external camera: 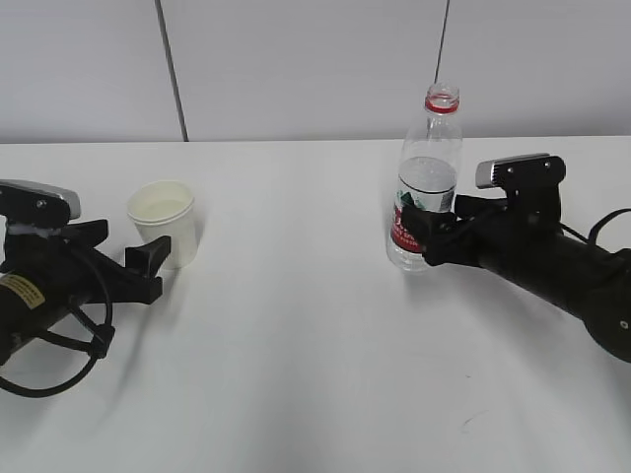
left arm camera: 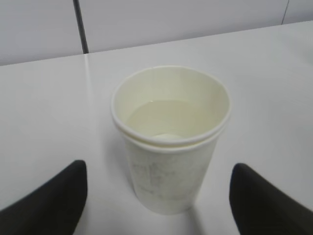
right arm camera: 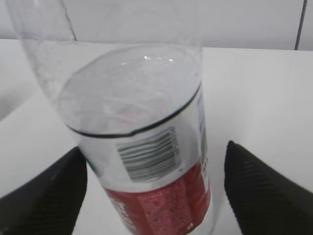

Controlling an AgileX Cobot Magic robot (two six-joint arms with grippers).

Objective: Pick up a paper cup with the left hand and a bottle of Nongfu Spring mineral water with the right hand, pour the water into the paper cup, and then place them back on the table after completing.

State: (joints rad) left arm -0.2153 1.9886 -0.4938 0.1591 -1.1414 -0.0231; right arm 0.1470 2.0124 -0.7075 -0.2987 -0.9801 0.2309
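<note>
Exterior view: slanted down from the front, facing the back wall, table's back edge in frame. Left wrist view: close, low, facing the paper cup (left arm camera: 170, 139), frame centre. Right wrist view: very close on the bottle (right arm camera: 142, 142). Exterior shares cup (external camera: 165, 222) and bottle (external camera: 426, 187).

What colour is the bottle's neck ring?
Red, on the bottle; clearest in the exterior view.

my left hand (external camera: 148, 266) lies low near the tabletop's left edge, fingers spread wide. my right hand (external camera: 434, 235) reaches in from the right edge, fingers also spread.
</note>
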